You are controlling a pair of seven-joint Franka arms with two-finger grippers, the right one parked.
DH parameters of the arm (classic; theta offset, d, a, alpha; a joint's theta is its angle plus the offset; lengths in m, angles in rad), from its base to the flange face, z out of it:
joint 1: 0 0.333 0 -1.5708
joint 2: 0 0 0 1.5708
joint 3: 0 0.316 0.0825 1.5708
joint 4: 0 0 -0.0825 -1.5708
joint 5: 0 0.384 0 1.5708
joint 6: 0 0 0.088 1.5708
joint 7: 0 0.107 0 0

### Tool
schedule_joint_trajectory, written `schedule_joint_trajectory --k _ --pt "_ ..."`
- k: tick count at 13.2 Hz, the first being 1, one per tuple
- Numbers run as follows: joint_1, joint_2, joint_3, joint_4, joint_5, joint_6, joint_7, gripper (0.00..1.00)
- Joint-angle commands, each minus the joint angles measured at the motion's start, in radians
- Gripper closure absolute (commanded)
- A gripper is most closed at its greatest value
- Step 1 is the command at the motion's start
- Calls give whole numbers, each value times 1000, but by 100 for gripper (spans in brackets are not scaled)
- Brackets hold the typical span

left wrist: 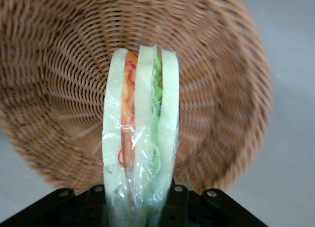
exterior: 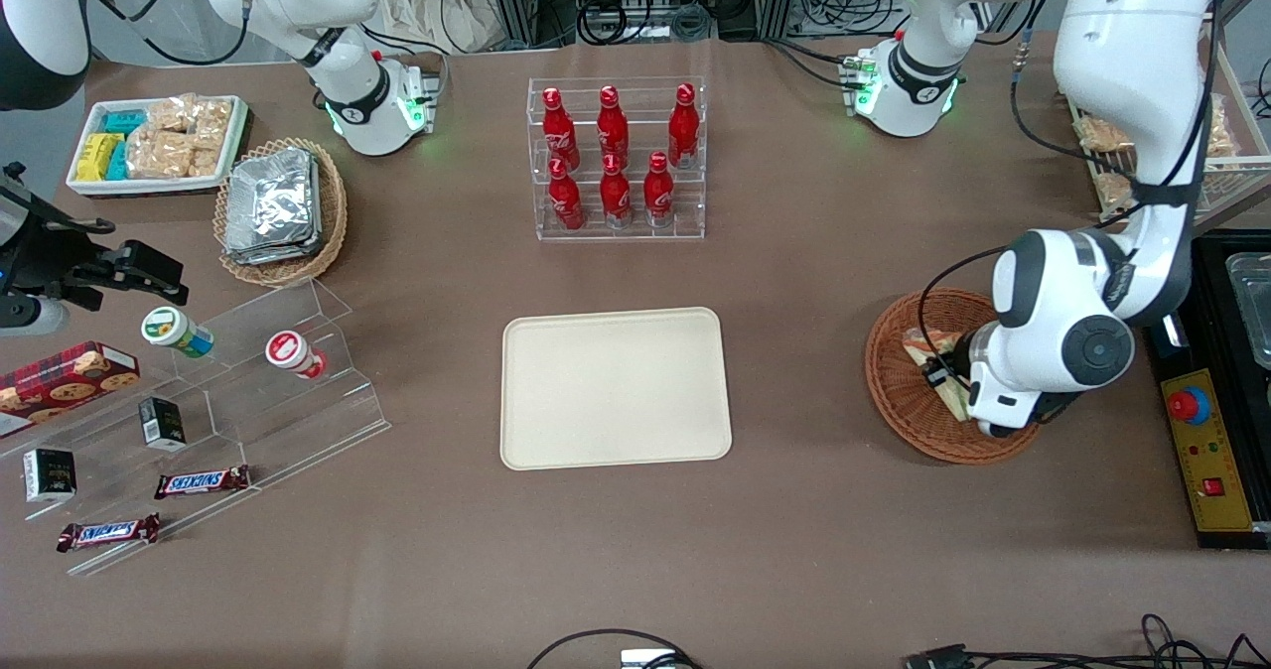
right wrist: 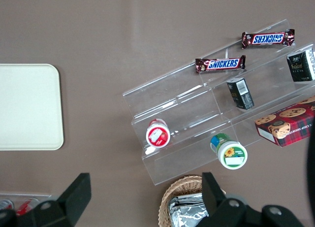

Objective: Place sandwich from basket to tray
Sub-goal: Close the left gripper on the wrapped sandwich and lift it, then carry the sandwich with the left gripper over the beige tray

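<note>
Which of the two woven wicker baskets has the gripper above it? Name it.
The reddish-brown round wicker basket toward the working arm's end, where the left gripper clamps the wrapped sandwich. The lighter tan basket holds foil packets.

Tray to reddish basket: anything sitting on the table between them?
Nothing: in the front view it is bare brown tabletop from the tray to the basket. The gripper is above the basket, fingers shut on the sandwich.

Sandwich [left wrist: 140, 138] base hidden between hand [left wrist: 139, 200] fingers
</note>
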State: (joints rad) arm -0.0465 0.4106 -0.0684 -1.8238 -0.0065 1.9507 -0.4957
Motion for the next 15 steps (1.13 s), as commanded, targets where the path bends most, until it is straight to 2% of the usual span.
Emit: schedule_joint_trajectory --k 1,3,6,9,12,15 --pt "-7 -30 -1 104 -1 -134 295 100" --pt "-9 -19 -5 170 2 -162 510 100" --pt "-45 -13 -7 207 -12 -170 554 100" --pt "-142 48 -14 317 -18 -231 369 100" --pt "-240 169 -27 467 -93 -257 165 100" --pt "-332 293 -27 615 -110 -245 -1 100"
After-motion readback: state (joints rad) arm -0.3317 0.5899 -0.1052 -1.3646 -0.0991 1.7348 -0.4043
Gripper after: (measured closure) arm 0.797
